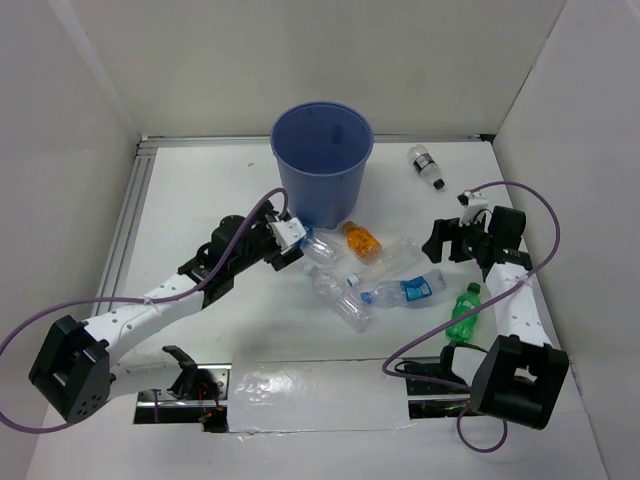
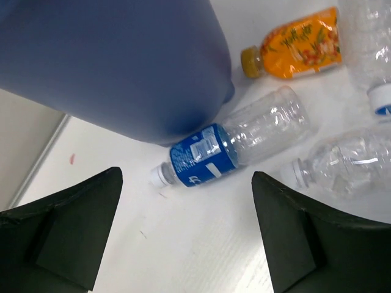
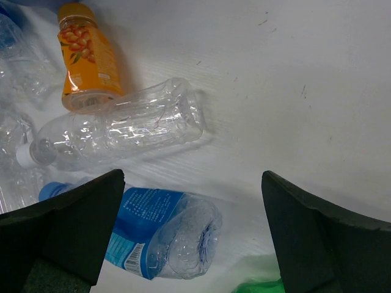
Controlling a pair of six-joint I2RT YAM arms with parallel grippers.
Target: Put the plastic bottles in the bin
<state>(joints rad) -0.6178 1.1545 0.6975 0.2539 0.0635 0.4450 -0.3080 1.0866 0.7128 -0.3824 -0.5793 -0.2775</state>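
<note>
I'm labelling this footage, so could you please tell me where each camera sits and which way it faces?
Top external: above and behind the bases, looking down at the table, blue bin and bottles; both arms show.
Left wrist: on the left arm, looking past the open left gripper at a blue-labelled bottle beside the bin.
Right wrist: on the right arm, looking past the open right gripper at a clear bottle.
Shared: the orange bottle appears in all three.
</note>
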